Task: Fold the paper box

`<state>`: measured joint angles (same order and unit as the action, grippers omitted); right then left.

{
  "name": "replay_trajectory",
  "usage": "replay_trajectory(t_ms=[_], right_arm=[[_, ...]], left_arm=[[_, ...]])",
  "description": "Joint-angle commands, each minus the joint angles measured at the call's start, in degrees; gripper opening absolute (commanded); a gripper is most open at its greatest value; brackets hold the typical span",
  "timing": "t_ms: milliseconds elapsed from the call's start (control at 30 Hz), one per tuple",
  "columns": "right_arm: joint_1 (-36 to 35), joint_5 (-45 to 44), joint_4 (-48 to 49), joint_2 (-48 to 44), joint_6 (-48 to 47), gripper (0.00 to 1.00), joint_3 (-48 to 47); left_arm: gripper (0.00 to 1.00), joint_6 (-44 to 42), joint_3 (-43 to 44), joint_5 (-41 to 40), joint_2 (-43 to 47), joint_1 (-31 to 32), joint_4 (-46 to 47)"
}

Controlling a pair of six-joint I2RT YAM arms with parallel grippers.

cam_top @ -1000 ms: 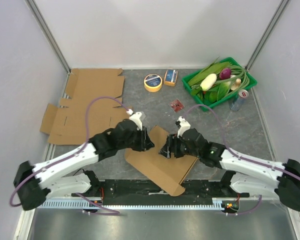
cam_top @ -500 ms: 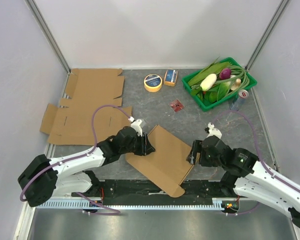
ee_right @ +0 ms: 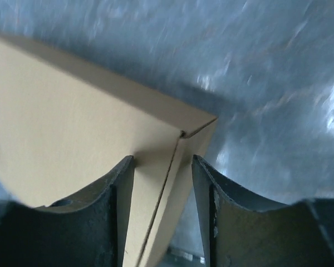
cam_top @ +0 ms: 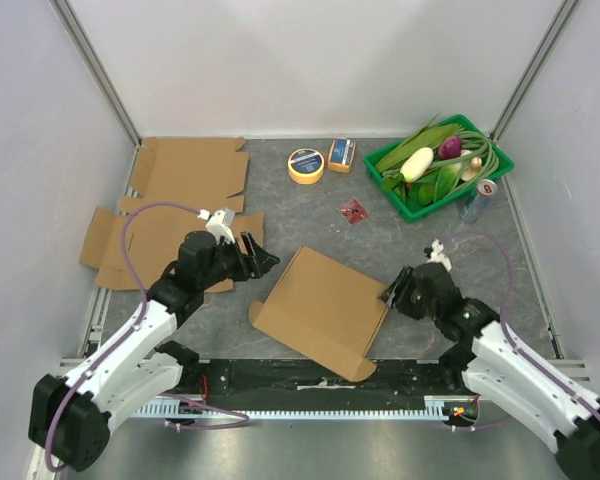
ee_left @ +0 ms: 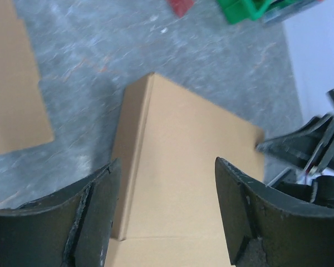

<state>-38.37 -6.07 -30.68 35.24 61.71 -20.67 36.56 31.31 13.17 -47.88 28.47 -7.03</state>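
Since the box (cam_top: pixel 325 310) lies folded into a shallow shape with raised sides near the front edge of the table (cam_top: pixel 310 215), between the two arms, both grippers can reach its sides. It is plain brown cardboard, smooth and matt. Its shape is a tilted rectangle with a sharp fold line along its left side and a rounded flap at the near corner.

The right gripper (cam_top: pixel 393 292) stands at the right edge of the box. In the wrist view its dark fingers sit on both sides of a pointed corner where the lid and a side wall meet, and the jaws are partly apart. Whether they press the board or only stand around it, I cannot tell. I judge this place is chosen because the lid and side wall there can be held to turn or close the box.

The left gripper (cam_top: pixel 255 255), further back, is apart from the box, with jaws wide and nothing in them. It looks down on the folded left edge.

Behind it lie flat sheets (cam_top: pixel 170 215) of the same cardboard with cut flaps. At the far side are a yellow roll of tape (cam_top: pixel 305 165) and a green crate (cam_top: pixel 503 160) of vegetables, on the grey, marbled tabletop.
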Motion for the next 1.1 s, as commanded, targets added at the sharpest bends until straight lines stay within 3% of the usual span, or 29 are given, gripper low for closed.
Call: replay_trajectory(t_ms=[0,33,133,300,433,500,700,867,1067], right_arm=[[14.08,12.59,20.16,14.7,-14.65,0.5,-2.45],[20.72,15.96,22.65,18.42,-16.61,0.46,-3.06],[27.28,22.94,28.31,32.14,-25.01,0.5,-12.77],[26.95,20.31,15.08,43.41,-33.67,0.64,-23.01],[25.2,16.36,12.48,35.7,-34.82,0.75,-17.58],[24.75,17.65,12.39,31.23,-33.86,0.76,-14.06],[26.76,22.04,18.79,26.02,-30.17,0.61,-10.54],[31.42,29.78,24.52,28.29,-28.23,0.33,-7.2],[38.02,34.8,27.07,30.49,-28.66,0.25,-2.63]], left_arm=[[0.75,-1.23,-4.41,6.26,-3.71,-3.07,2.36],[0.75,-0.96,-4.85,5.38,-5.28,-3.16,4.89],[0.75,1.4,-7.66,6.16,-7.66,-3.42,11.66],[0.75,2.11,-8.19,12.39,-16.45,-3.51,20.9],[0.75,4.22,-9.16,16.18,-21.02,-3.33,26.79],[0.75,5.01,-10.56,16.89,-22.08,-3.24,30.56],[0.73,6.6,-12.41,17.15,-22.96,-3.16,32.34],[0.76,7.65,-13.73,17.33,-22.96,-3.16,33.48],[0.89,8.53,-13.29,17.06,-25.06,-3.33,33.57]])
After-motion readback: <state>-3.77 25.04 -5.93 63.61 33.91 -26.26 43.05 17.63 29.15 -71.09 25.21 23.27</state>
